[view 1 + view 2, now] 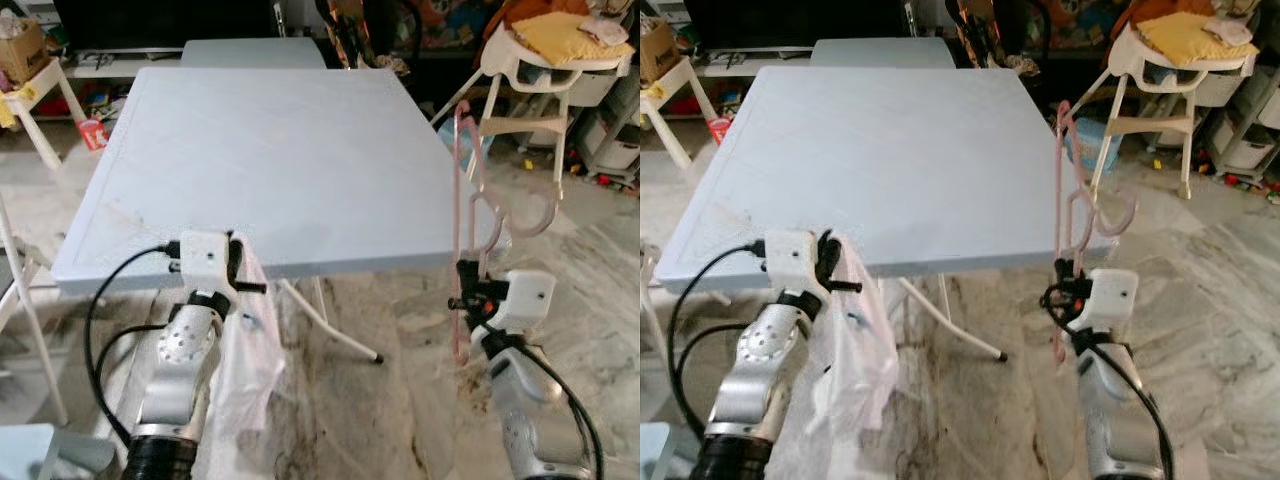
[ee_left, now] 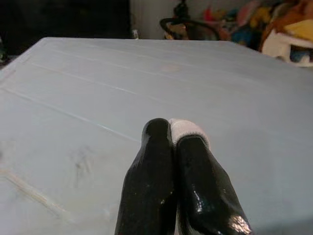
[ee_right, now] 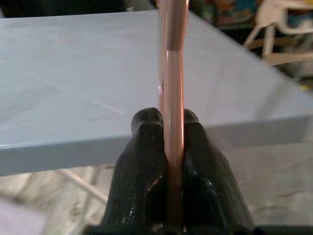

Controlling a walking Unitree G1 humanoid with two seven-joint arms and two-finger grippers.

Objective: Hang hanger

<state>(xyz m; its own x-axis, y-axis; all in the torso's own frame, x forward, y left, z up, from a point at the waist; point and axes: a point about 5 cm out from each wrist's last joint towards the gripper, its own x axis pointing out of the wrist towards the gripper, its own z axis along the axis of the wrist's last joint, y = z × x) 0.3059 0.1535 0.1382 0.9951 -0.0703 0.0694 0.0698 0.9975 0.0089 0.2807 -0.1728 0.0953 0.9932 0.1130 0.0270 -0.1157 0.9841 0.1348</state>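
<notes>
A translucent pink hanger (image 1: pixel 463 190) stands upright just off the table's right front corner. My right gripper (image 1: pixel 468 285) is shut on its lower bar. In the right wrist view the pink bar (image 3: pixel 171 58) runs up between the two black fingers (image 3: pixel 142 161). My left gripper (image 1: pixel 238 265) sits at the table's front edge, shut on a thin white garment (image 1: pixel 250 350) that hangs down beside the arm. A bit of white cloth (image 2: pixel 188 129) is pinched at the tips of the closed fingers (image 2: pixel 151 166) in the left wrist view.
A pale blue folding table (image 1: pixel 280 150) stands in front of me, with a second one (image 1: pixel 250 52) behind it. A white high chair (image 1: pixel 540 70) stands back right, and a stool with a cardboard box (image 1: pixel 22 50) back left. Marble floor (image 1: pixel 400 400) lies below.
</notes>
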